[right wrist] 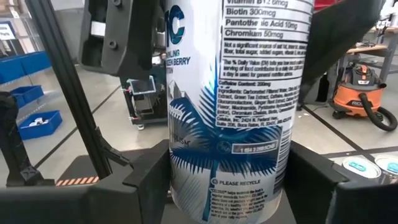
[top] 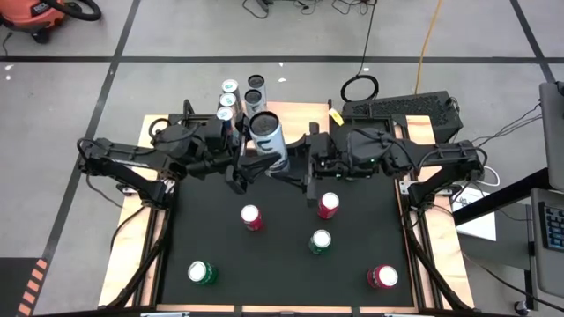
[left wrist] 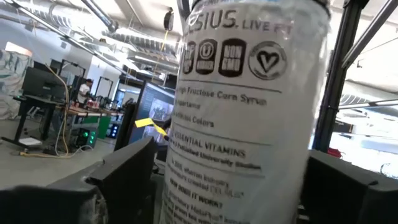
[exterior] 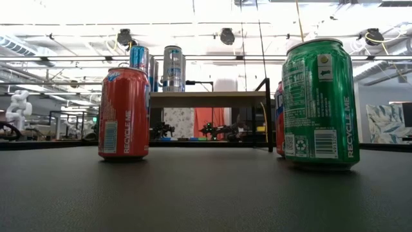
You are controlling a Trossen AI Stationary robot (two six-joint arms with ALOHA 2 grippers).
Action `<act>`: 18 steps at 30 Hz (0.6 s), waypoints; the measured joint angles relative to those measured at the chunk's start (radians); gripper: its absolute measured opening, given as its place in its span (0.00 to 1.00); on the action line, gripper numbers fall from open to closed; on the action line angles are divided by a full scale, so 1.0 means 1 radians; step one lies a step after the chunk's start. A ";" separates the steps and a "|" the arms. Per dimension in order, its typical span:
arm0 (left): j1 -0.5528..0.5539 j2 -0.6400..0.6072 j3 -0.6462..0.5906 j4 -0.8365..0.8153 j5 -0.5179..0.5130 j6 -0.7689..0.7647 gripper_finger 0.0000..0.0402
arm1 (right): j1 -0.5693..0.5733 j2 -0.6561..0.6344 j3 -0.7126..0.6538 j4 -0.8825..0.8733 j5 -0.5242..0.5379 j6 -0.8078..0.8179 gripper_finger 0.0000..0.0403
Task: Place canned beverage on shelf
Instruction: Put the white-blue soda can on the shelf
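Black tabletop is spreading under both my arms, with loose cans standing on it on the near side of my jaws. Between my two grippers I am holding a tall white can upright in the air. My right gripper is clamping its lower body; my left gripper is flanking it, fingers standing apart from its sides. Beyond the can, the shelf is carrying five cans at its left end.
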 joint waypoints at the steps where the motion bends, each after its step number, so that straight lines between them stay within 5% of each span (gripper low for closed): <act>1: 0.000 -0.004 0.000 -0.003 -0.001 0.004 0.90 | 0.000 0.000 0.000 0.000 0.000 0.000 0.57; 18: 0.000 -0.178 0.000 -0.315 -0.017 -0.046 0.91 | 0.000 -0.002 0.000 -0.009 0.001 0.009 0.58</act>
